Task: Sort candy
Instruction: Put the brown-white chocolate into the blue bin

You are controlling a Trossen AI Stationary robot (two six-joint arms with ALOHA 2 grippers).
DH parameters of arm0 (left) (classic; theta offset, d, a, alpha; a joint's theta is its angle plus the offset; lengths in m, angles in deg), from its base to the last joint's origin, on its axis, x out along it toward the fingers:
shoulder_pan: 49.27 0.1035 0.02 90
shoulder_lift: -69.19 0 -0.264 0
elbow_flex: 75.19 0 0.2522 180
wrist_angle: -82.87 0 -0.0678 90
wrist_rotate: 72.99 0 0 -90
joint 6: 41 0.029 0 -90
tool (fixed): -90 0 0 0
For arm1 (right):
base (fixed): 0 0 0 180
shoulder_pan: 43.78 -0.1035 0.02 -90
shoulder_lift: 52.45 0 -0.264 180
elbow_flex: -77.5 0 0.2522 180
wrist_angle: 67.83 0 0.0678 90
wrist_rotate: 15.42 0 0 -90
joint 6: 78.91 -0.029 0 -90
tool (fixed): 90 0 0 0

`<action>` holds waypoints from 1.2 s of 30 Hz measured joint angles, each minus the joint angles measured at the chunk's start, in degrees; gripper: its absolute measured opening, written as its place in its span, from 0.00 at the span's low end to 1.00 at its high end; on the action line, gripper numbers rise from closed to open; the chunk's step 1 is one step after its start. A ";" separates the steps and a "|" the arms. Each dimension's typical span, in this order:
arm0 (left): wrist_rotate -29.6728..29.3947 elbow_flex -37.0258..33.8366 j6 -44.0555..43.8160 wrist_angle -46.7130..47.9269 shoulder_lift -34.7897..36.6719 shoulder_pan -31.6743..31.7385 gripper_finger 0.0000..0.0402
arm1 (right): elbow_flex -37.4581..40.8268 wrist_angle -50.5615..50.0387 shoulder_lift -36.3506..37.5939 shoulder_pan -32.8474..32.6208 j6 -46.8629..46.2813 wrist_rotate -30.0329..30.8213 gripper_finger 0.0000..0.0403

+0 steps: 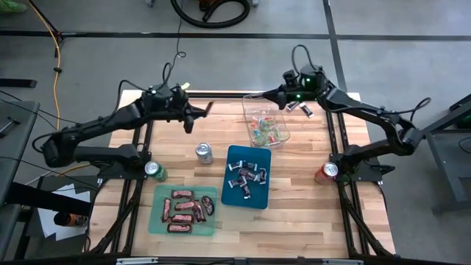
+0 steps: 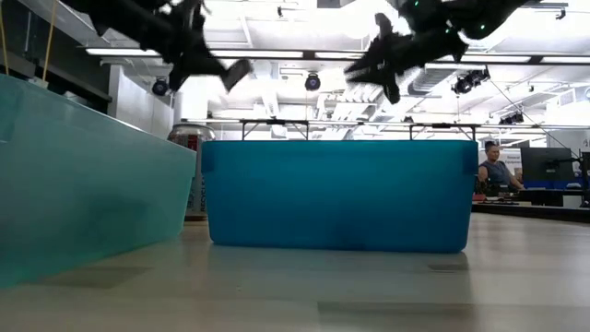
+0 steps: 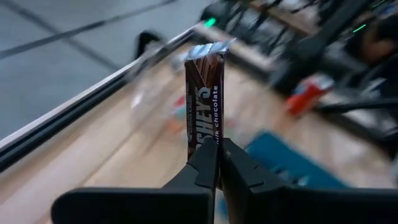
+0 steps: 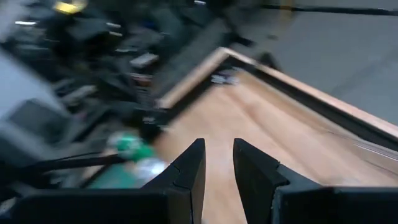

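My left gripper [image 1: 197, 110] hovers over the table's far left part, shut on a dark brown chocolate bar [image 3: 205, 87] that also shows in the high view [image 1: 209, 107] and the low view [image 2: 235, 74]. My right gripper [image 1: 260, 96] hangs open and empty above the far rim of a clear tub [image 1: 266, 121] of tiny bright sweets. Red-brown bars lie in a green tray [image 1: 157, 221]. Dark and silver pieces lie in a blue tray [image 1: 263, 200]. A few loose wrapped pieces [image 1: 302, 109] rest on the wood at the far right. My left gripper pinches the chocolate bar between its two fingers at one end [image 3: 210, 142]. The fingers run along the bar, which sticks out past the fingertips [image 3: 206, 158] toward the table's right. The bar is lifted clear of the table, high above it in the low view.
Three soda cans stand on the table: one between the trays and the left gripper [image 1: 204, 153], one at the left edge [image 1: 154, 171], one at the right edge [image 1: 326, 172]. Bare wood lies along the near edge and right of the blue tray.
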 joint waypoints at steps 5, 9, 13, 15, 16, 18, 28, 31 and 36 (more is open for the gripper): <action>-2.67 0.00 -4.26 -9.39 -1.74 -8.62 0.00 | 0.00 3.30 4.17 -0.02 -1.00 -10.51 0.19; -5.24 0.00 -6.34 -19.45 -5.39 -16.15 0.00 | 0.00 3.24 7.97 -0.85 -0.95 -17.33 0.19; -8.68 0.07 -11.41 -30.18 -11.04 -22.92 0.00 | 0.00 3.22 10.75 -4.27 0.87 -20.55 0.19; -11.98 0.07 -14.07 -34.51 -14.19 -26.13 0.00 | 0.00 2.81 11.69 -6.36 2.88 -21.02 0.19; -13.73 0.07 -15.14 -36.85 -15.76 -27.64 0.00 | 0.00 2.78 11.96 -7.48 4.09 -21.01 0.19; -16.62 0.86 -17.17 -38.82 -18.50 -30.32 0.00 | 0.00 2.61 12.32 -9.45 5.85 -20.84 0.19; -16.96 10.80 -8.80 -31.81 -23.82 -35.62 0.00 | 0.00 5.01 12.43 -14.00 5.99 -20.40 0.19; -14.70 14.29 -3.43 -21.15 -23.85 -34.70 0.00 | 0.00 9.07 12.43 -14.42 3.48 -19.99 0.19; -7.23 22.95 10.06 -3.89 -26.97 -33.41 0.00 | -0.02 15.89 12.43 -14.35 0.27 -17.68 0.19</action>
